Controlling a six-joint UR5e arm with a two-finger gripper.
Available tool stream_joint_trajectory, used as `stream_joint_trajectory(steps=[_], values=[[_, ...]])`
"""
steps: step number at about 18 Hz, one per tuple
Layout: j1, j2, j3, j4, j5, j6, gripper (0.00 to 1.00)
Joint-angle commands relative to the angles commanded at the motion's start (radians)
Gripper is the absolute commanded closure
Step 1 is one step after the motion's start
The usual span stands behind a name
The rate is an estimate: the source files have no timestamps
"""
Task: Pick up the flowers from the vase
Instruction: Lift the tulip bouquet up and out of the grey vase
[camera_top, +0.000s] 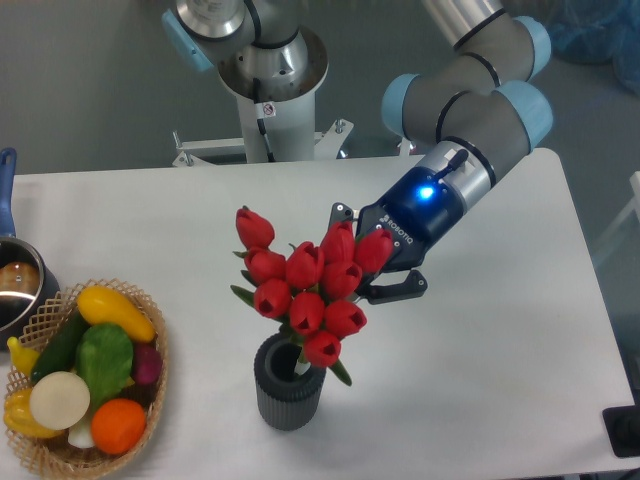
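The flowers (305, 288) are hanging above the vase (288, 383), their stem ends hiding just inside its mouth. The gripper (368, 262) is clenching the bunch, fingers mostly hidden behind buds. A basket (152, 385) is sitting left, partly cut off.

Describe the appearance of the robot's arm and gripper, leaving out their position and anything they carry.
The arm has silver-grey tube sections with light blue caps at the joints. The gripper is dark blue-black with small white lettering, black metal fingers and a glowing blue light near its wrist.
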Motion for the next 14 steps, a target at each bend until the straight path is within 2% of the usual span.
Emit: stream_joint_trajectory(steps=[7, 14], values=[[0.006, 0.0, 0.043, 0.0, -0.002, -0.106, 0.83], [0.049, 0.002, 0.06, 0.0, -0.015, -0.105, 0.83]])
